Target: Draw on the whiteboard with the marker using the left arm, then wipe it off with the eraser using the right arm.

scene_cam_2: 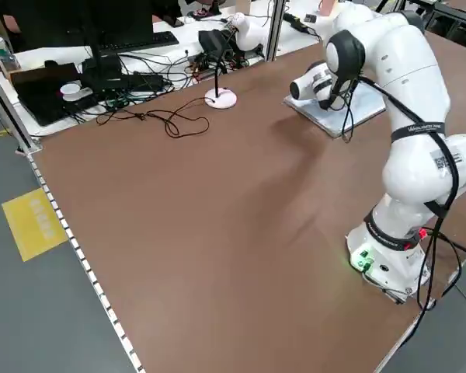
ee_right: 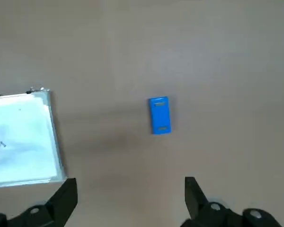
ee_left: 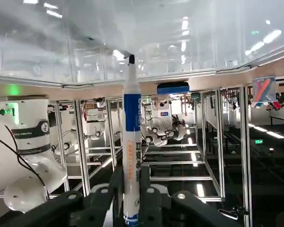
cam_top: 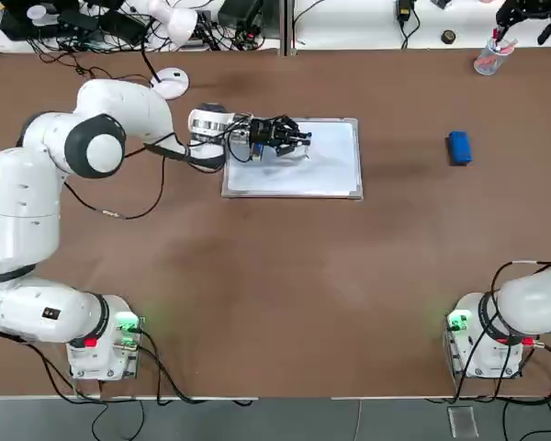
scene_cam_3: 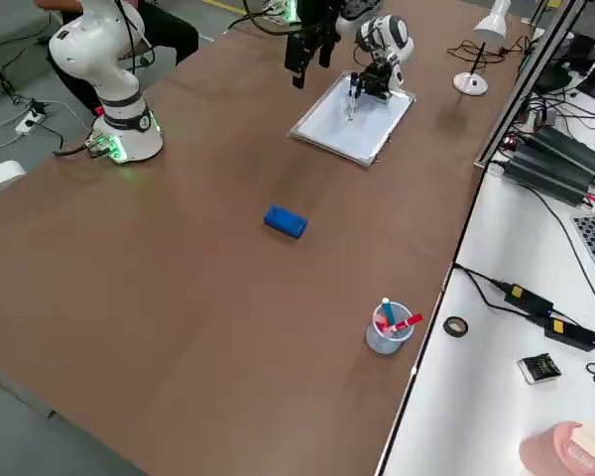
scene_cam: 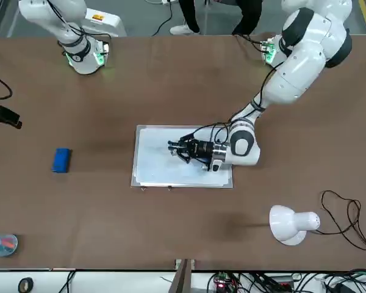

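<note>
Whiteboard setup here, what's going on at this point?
The left gripper is over the whiteboard, its fingers shut on the marker, with the tip at the board surface; a faint mark shows on the board in the right wrist view. The eraser lies untouched on the table, off to the board's side. The right gripper hangs open, high above the table between the board and the eraser, holding nothing. So drawing is under way and wiping has not begun.
</note>
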Tool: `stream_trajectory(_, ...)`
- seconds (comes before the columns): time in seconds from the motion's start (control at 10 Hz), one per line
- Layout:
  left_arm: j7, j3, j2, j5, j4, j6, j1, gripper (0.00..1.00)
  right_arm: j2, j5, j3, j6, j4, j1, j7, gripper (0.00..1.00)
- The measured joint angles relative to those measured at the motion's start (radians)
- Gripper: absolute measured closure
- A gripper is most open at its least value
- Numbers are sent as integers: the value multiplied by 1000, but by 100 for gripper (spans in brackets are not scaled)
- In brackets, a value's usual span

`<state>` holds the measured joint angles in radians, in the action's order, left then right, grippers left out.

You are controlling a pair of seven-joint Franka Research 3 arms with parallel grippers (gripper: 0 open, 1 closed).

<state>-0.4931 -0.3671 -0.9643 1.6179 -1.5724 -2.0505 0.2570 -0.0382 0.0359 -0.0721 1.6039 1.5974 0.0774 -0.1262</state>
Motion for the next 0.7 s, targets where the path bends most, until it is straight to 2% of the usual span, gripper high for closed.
stream_trajectory(0.7, -10, 17, 18, -45, -1, 0, -16, 82, 0, 9, 0, -6, 9, 1, 12, 0)
